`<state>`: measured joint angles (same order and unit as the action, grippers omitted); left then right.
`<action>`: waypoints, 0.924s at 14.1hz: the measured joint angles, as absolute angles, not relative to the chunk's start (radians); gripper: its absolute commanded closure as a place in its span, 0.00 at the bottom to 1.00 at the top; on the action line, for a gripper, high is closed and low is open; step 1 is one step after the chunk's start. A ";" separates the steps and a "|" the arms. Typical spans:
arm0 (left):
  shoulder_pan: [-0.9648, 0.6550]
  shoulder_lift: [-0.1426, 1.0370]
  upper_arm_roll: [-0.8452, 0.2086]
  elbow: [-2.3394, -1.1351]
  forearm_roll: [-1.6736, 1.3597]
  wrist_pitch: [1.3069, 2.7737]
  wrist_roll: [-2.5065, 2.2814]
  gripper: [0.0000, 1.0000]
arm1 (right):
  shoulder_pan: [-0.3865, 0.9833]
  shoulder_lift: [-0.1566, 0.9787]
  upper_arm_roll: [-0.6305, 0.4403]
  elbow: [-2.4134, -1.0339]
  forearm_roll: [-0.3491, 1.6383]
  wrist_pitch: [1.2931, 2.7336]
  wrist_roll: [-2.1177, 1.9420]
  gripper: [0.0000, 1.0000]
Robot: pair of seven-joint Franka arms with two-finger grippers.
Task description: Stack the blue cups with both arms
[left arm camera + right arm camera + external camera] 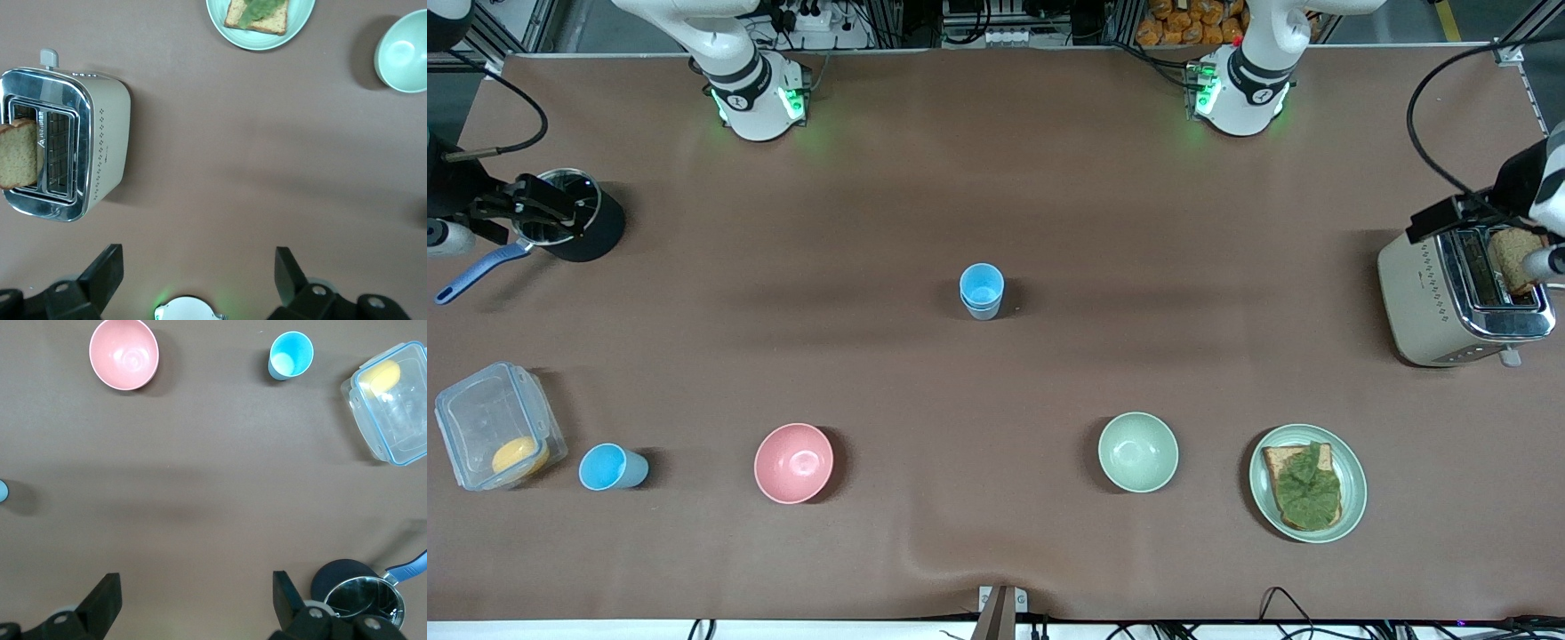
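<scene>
Both spread, left tool waiting over the toaster, the right tool over the pot should pinch the seven o'clock blue cup squarely by its wall, upright, for the central stack

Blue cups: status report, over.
Left gripper open over the toaster end, right gripper open over the pot end. Stacked cups mid-table; single blue cup beside the container. Nothing blocking.

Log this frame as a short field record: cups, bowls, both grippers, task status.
stacked cups: two blue cups nested mid-table
single cup: blue cup upright beside the clear container
bowls: pink bowl, green bowl, both nearer the front camera than the stack
left gripper: open, over bare table by the toaster
right gripper: open, near the pot
status: one cup unstacked
</scene>
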<state>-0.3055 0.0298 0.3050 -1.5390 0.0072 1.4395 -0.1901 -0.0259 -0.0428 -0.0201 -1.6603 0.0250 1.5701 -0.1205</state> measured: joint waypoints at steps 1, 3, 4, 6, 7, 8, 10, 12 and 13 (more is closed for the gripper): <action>-0.315 0.018 0.307 -1.530 0.007 1.432 -0.190 0.00 | -0.026 -0.043 -0.020 -1.660 0.025 1.570 -0.120 0.00; -0.322 -0.004 0.303 -1.525 0.007 1.424 -0.188 0.00 | -0.026 -0.043 -0.020 -1.660 0.025 1.570 -0.120 0.00; -0.326 -0.011 0.300 -1.525 0.007 1.423 -0.178 0.00 | -0.026 -0.043 -0.020 -1.660 0.025 1.569 -0.120 0.00; -0.326 -0.023 0.280 -1.524 0.007 1.421 -0.152 0.00 | -0.026 -0.043 -0.020 -1.660 0.025 1.569 -0.120 0.00; -0.325 -0.029 0.267 -1.523 0.007 1.418 -0.150 0.00 | -0.026 -0.043 -0.020 -1.660 0.025 1.569 -0.120 0.00; -0.325 -0.035 0.253 -1.523 0.007 1.415 -0.150 0.00 | -0.026 -0.043 -0.021 -1.660 0.025 1.569 -0.120 0.00; -0.325 -0.044 0.234 -1.522 0.007 1.410 -0.150 0.00 | -0.026 -0.043 -0.021 -1.660 0.025 1.569 -0.120 0.00; -0.324 -0.045 0.231 -1.522 0.007 1.410 -0.150 0.00 | -0.026 -0.043 -0.021 -1.660 0.025 1.569 -0.120 0.00; -0.323 -0.045 0.231 -1.522 0.007 1.410 -0.149 0.00 | -0.026 -0.043 -0.021 -1.660 0.025 1.569 -0.120 0.00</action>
<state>-0.3233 -0.0449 0.2310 -1.5218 0.0072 1.4103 -0.1495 -0.0260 -0.0428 -0.0214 -1.6603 0.0247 1.5689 -0.1205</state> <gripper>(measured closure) 0.000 0.000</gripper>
